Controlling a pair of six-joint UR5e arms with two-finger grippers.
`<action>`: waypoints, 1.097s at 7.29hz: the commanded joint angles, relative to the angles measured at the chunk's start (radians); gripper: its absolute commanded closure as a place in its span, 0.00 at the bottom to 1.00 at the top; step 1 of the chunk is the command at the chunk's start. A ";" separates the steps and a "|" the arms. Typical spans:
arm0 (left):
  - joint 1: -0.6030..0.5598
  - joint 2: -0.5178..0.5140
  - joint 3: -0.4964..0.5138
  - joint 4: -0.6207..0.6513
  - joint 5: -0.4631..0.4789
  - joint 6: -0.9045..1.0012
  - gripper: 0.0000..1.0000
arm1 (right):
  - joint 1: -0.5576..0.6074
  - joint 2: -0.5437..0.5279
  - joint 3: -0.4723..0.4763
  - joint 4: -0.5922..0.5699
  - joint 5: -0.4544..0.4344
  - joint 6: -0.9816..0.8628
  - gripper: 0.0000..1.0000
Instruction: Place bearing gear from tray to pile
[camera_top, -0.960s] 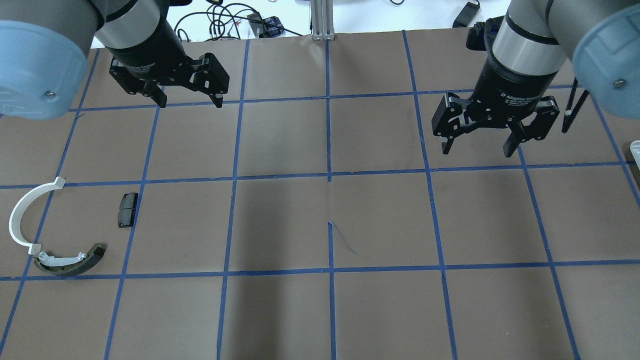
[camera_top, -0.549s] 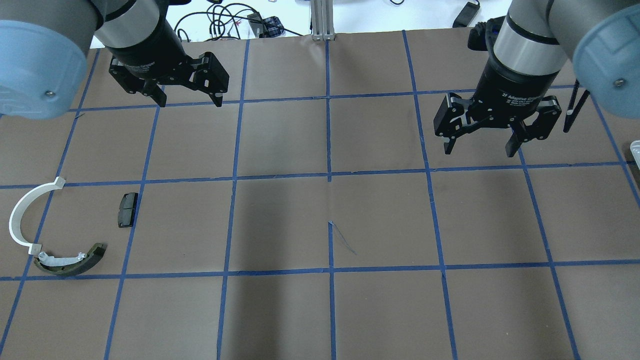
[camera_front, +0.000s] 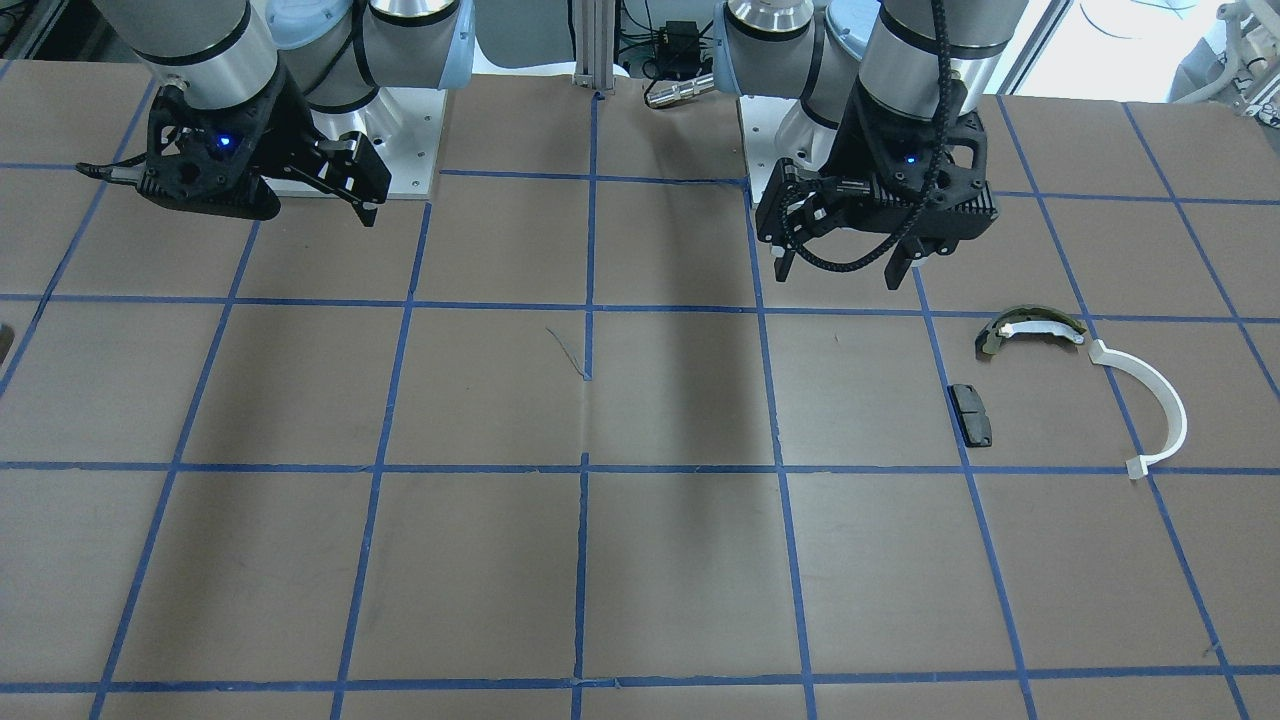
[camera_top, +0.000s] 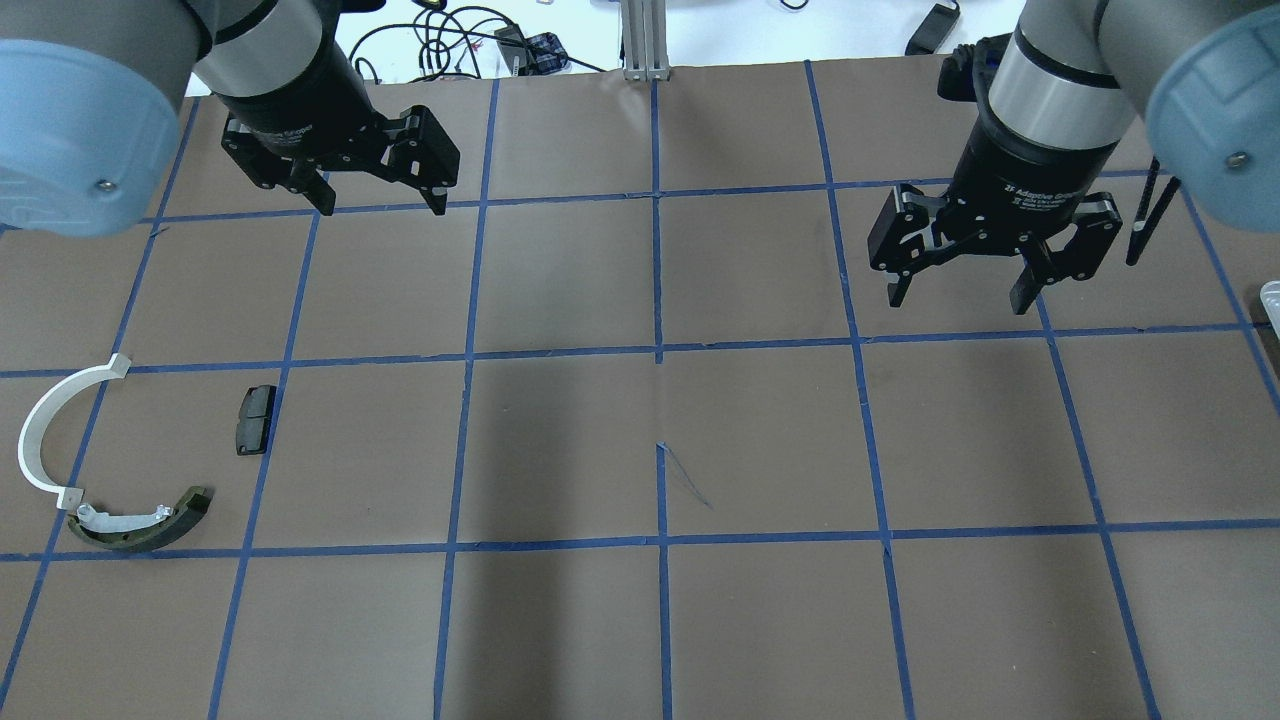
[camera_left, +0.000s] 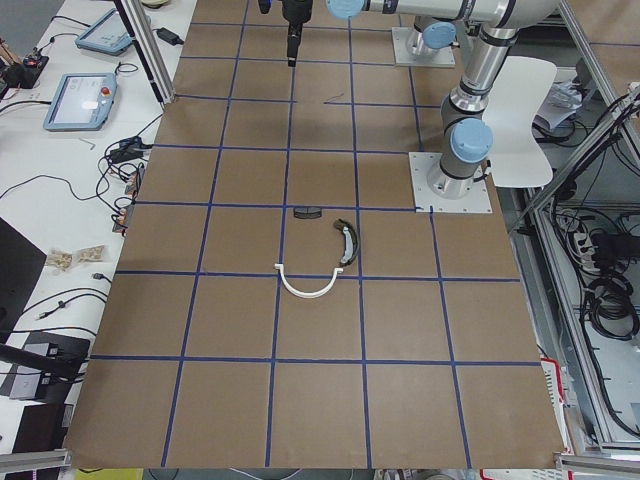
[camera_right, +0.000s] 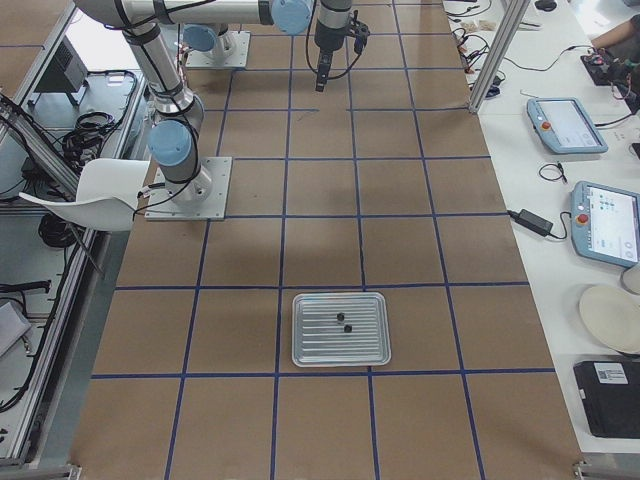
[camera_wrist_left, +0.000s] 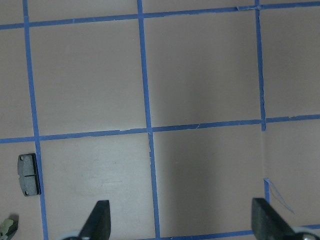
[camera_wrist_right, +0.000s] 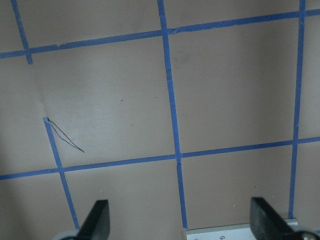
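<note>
Overhead exterior shows you both arms poised high over the back of the table (camera_top: 560, 440), neither one carrying anything; the left gripper (camera_top: 380, 198) has its fingers spread wide, and the right gripper (camera_top: 957, 292) is spread just as wide; both wrist cameras confirm bare paper between the tips. You are at the very start: nothing has been fetched yet. The tray (camera_right: 340, 330) sits at the table's end on the robot's right, well apart from both grippers; two small dark parts (camera_right: 341, 323) lie near its middle, too small for you to tell which is the bearing gear. The pile (camera_left: 346, 244) lies on the robot's left: a white half-ring (camera_front: 1165, 390), an olive shoe (camera_front: 1030, 318) touching one of its ends, and a black pad (camera_top: 255, 420) just beside them. Your next move, by my reading, is to send the right arm out to the tray and down over one part; then you must cross nearly the whole table to the pile. Brown paper with a blue tape grid covers the surface; white benches with pendants and cables flank it.
</note>
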 joint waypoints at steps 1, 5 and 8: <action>0.000 0.002 -0.001 0.000 0.001 0.001 0.00 | 0.001 0.004 0.005 0.000 -0.010 0.003 0.00; 0.005 0.003 -0.002 -0.003 0.001 0.001 0.00 | -0.001 0.006 0.008 -0.057 -0.012 -0.004 0.00; 0.005 -0.001 -0.002 -0.002 -0.002 0.001 0.00 | -0.001 0.006 0.009 -0.055 -0.001 0.007 0.00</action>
